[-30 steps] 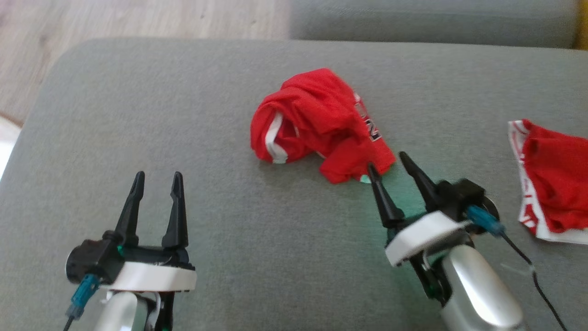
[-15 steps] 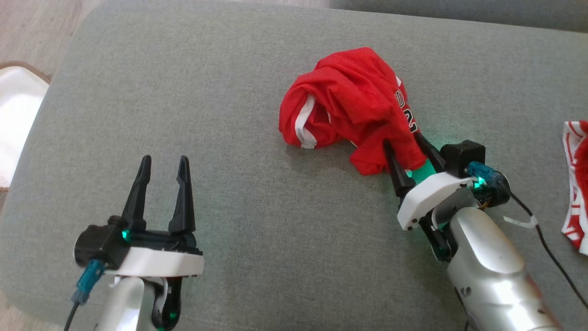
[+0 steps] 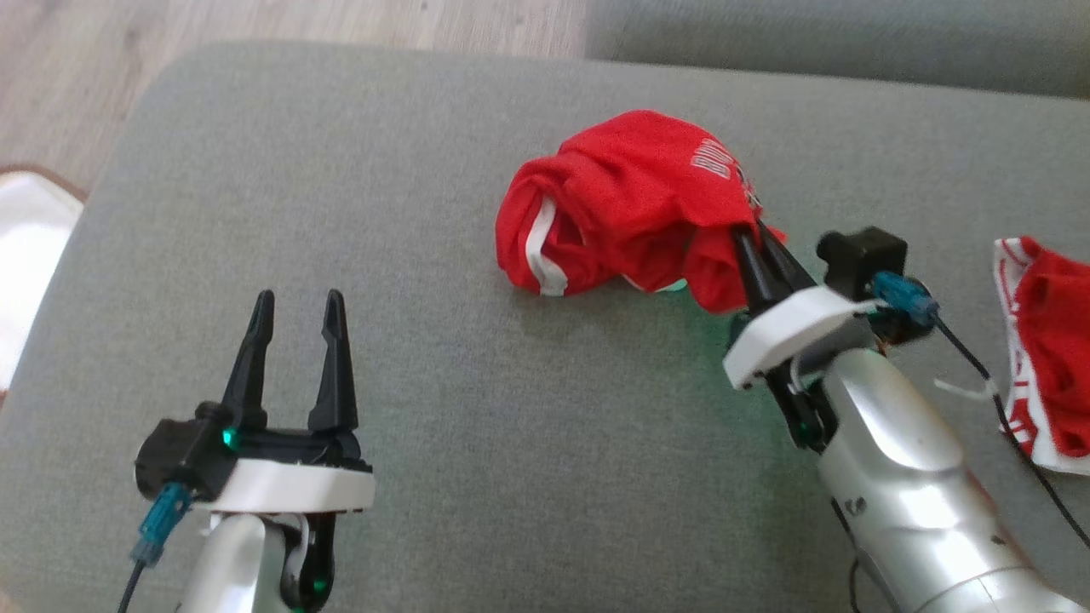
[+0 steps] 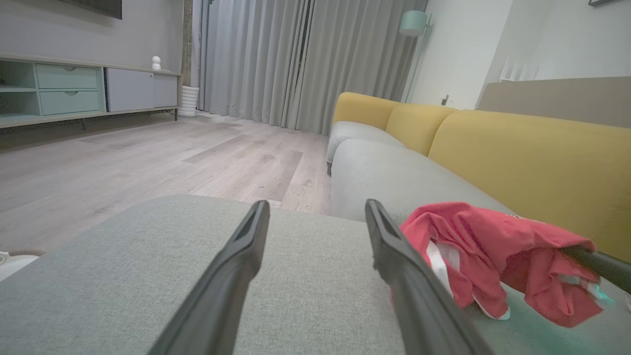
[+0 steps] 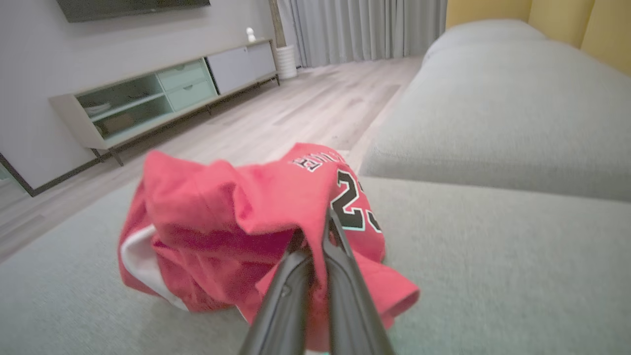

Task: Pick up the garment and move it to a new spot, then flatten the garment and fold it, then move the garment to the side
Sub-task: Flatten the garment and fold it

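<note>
Jaws of the right gripper (image 3: 751, 238) are clenched on a fold at the near right edge of the red garment (image 3: 630, 191), which lies bunched on the grey cushion (image 3: 383, 170). Those of the left gripper (image 3: 298, 302) stand released and hold nothing, well to the left of the garment.

The pinch looks to take only a thin hem, so a quick lift could let the cloth slip free. The heavy bundle could also drag and unroll unevenly. A second red garment (image 3: 1052, 358) lies to the right of the garment, and I judge a wide swing of the arm that way could snag it.

The right wrist view shows what the head view hides: cloth squeezed between the dark fingers (image 5: 340, 276), with a black number printed on the garment just beside the pinch. The left wrist view shows a yellow sofa back (image 4: 517, 158) behind the garment. The head view alone gives the second garment.
</note>
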`<state>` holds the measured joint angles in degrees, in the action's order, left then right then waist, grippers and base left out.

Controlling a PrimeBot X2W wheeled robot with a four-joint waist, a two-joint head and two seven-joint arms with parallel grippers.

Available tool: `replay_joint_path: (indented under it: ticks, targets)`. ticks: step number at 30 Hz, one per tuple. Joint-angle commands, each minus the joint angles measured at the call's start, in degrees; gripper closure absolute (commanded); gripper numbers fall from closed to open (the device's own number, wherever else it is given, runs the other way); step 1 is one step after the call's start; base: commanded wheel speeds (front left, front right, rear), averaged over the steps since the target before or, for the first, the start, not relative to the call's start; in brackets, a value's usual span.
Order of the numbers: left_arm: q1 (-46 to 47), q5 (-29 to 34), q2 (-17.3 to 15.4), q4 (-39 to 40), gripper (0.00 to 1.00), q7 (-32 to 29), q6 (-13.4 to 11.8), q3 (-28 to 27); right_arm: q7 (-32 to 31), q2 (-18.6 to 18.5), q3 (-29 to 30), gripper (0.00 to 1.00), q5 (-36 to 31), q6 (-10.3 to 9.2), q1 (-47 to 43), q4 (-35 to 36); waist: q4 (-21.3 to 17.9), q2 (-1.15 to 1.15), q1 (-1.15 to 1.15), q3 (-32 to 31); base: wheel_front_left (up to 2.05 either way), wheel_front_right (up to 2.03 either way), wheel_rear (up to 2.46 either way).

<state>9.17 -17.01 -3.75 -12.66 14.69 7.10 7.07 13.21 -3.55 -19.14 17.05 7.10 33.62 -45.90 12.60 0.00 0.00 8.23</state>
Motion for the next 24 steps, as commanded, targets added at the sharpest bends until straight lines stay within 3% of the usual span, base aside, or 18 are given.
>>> replay_joint_path:
  ticks: [1, 6, 12, 15, 19, 24]
  targets:
    - [0.96, 0.39, -0.32, 1.55, 0.00, 0.30, 0.18, -2.44, 1.06, 0.68, -1.69, 1.00, 0.67, 0.39, 2.62, 2.58, -0.49, 0.00, 0.00, -1.45, 0.00, 0.00, 0.00]
    - [-0.60, 0.56, 0.11, 1.35, 0.00, 0.30, 0.23, -2.58, -0.57, 0.68, -5.82, 1.00, 4.12, 0.39, 4.83, 7.81, -0.49, 0.00, 0.00, -4.45, 0.00, 0.00, 0.00]
    - [-1.99, 0.72, 0.36, 1.56, 0.00, 0.30, 0.27, -3.45, -5.30, 0.68, -10.48, 1.00, 17.17, 0.39, 8.67, 18.58, -0.32, 0.00, 0.00, -6.63, 0.00, 0.00, 0.00]
    - [-2.51, 0.88, 0.43, 1.69, 0.00, 0.30, 0.28, -3.65, -6.83, 0.68, -9.62, 1.00, 23.46, 0.39, 10.93, 22.07, -0.21, 0.00, 0.00, -7.23, 0.00, 0.00, 0.00]
    - [-3.14, 0.97, 0.52, 2.11, 0.00, 0.30, 0.30, -3.87, -7.70, 0.68, -3.59, 1.00, 26.16, 0.39, 12.74, 19.17, -0.11, 0.00, 0.00, -7.32, 0.00, 0.00, 0.00]
    - [-3.23, 0.84, 0.60, 2.66, 0.00, 0.30, 0.32, -4.22, -9.53, 0.68, 5.09, 1.00, 16.16, 0.39, 13.51, 6.02, -0.50, 0.00, 0.00, -5.64, 0.00, 0.00, 0.00]
